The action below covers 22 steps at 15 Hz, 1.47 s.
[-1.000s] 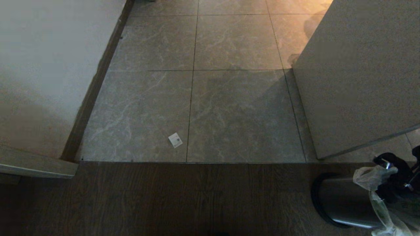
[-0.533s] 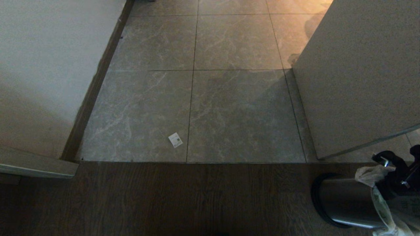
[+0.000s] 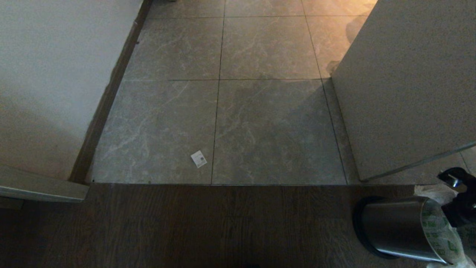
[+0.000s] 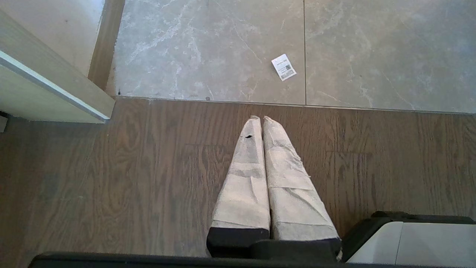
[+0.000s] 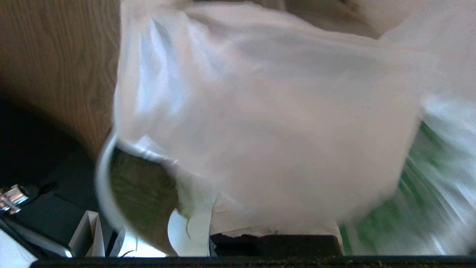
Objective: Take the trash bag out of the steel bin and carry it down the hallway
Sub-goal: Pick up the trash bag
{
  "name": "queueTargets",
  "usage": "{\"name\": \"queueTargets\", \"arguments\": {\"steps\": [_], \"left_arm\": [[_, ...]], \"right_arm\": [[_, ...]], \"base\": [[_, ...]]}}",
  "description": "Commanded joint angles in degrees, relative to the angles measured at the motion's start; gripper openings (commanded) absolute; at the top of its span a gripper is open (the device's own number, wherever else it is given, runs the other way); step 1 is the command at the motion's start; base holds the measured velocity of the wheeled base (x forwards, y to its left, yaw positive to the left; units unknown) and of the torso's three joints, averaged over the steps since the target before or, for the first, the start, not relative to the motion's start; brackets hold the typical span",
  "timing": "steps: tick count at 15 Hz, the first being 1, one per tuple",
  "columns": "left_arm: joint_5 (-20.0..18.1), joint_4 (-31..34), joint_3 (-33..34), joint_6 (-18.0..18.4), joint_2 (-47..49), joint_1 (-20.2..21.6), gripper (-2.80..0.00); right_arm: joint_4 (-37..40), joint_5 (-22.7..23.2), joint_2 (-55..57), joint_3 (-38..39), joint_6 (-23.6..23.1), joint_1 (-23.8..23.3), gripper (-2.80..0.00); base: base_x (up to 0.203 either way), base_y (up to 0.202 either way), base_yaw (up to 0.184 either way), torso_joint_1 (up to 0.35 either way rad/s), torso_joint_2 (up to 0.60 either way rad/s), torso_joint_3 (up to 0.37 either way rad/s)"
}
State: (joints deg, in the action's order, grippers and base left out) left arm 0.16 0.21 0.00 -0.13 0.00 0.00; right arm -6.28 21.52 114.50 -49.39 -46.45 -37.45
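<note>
The steel bin [image 3: 394,227] stands on the dark wood floor at the bottom right of the head view. The trash bag [image 3: 437,230], thin white plastic with green squares, stretches from the bin's mouth toward my right gripper [image 3: 457,203] at the frame's right edge. In the right wrist view the trash bag [image 5: 267,111] drapes over the fingers and hides them; the gripper is shut on the plastic. The hallway [image 3: 267,126] of grey marble-look tiles lies ahead. My left gripper [image 4: 260,118] hangs shut and empty over the wood floor.
A small white paper scrap [image 3: 199,159] lies on the tiles near the wood threshold. A white wall with a dark baseboard [image 3: 48,82] bounds the left side. A grey panel [image 3: 405,85] juts in on the right, just beyond the bin.
The right gripper has closed on the bag's bunched edge and drawn back toward the right edge. The plastic is now pulled taut over the bin's mouth, with green print showing. The left arm has stayed still.
</note>
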Motion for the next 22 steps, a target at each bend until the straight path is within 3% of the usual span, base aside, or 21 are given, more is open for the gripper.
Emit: {"name": "queueTargets", "arguments": {"steps": [1,3,10,16,22], "left_arm": [[0.0,0.0,0.0,0.0,0.0,0.0,-2.8],[0.0,0.0,0.0,0.0,0.0,0.0,-2.8],[0.0,0.0,0.0,0.0,0.0,0.0,-2.8],[0.0,0.0,0.0,0.0,0.0,0.0,-2.8],[0.0,0.0,0.0,0.0,0.0,0.0,-2.8]], "right_arm": [[1.6,-0.3,-10.7,3.6,-0.4,-1.8,-2.8],[5.4,-1.0,-19.9,6.3,-0.7,-3.4,-2.8],[29.5,-1.5,-49.8,8.6,-0.8,-5.1,-2.8],[32.1,-1.6,-52.2,7.8,-1.7,-5.2,-2.8],[31.5,-2.5,-45.7,11.2,-0.8,-6.5,-2.8]], "base": [[0.0,0.0,0.0,0.0,0.0,0.0],[0.0,0.0,0.0,0.0,0.0,0.0],[0.0,0.0,0.0,0.0,0.0,0.0],[0.0,0.0,0.0,0.0,0.0,0.0],[0.0,0.0,0.0,0.0,0.0,0.0]]}}
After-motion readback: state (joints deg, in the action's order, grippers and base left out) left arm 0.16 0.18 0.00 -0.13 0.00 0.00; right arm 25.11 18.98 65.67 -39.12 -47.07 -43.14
